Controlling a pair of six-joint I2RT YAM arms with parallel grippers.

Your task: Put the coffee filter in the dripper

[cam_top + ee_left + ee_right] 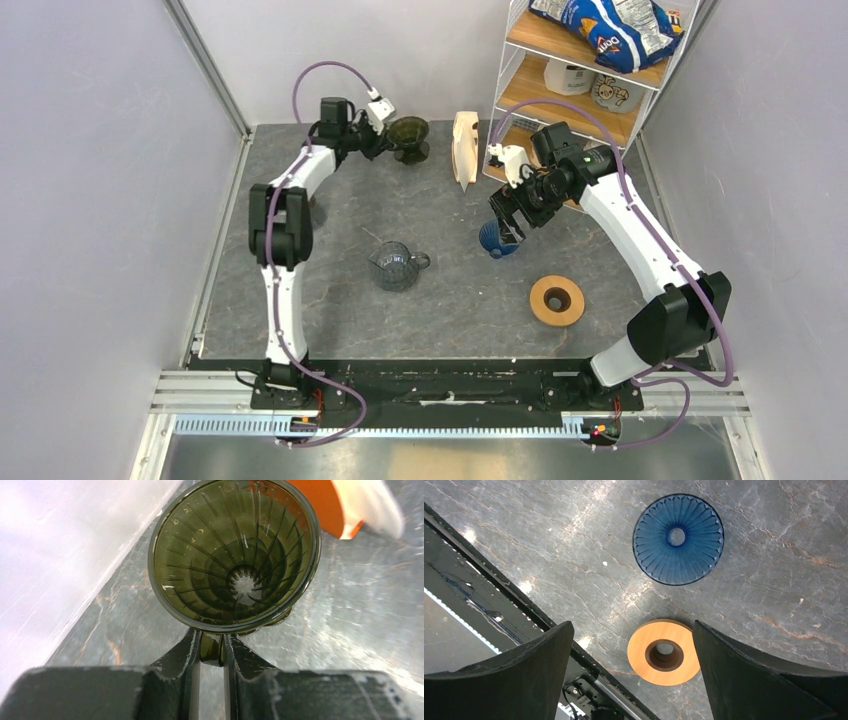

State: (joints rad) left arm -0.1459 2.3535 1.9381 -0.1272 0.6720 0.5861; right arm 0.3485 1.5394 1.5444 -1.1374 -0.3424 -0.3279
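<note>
The dark olive-green dripper [410, 135] is held upright in the air above the back of the table, and its ribbed inside is empty in the left wrist view [235, 555]. My left gripper [384, 141] is shut on the dripper's small side handle [212, 647], with one finger on each side of it. My right gripper [508, 218] is open and empty, and hovers above the blue ribbed cone [497, 241]. The right wrist view shows its jaws [633, 626] wide apart with nothing between them. No single flat coffee filter shows in any view.
A thick cream stack of filters [465, 148] stands on edge right of the dripper, beside a wooden shelf rack [560, 90]. A clear glass carafe [398, 266] sits mid-table. A wooden ring [557, 300] lies front right, also in the right wrist view [664, 652] below the blue cone [678, 539].
</note>
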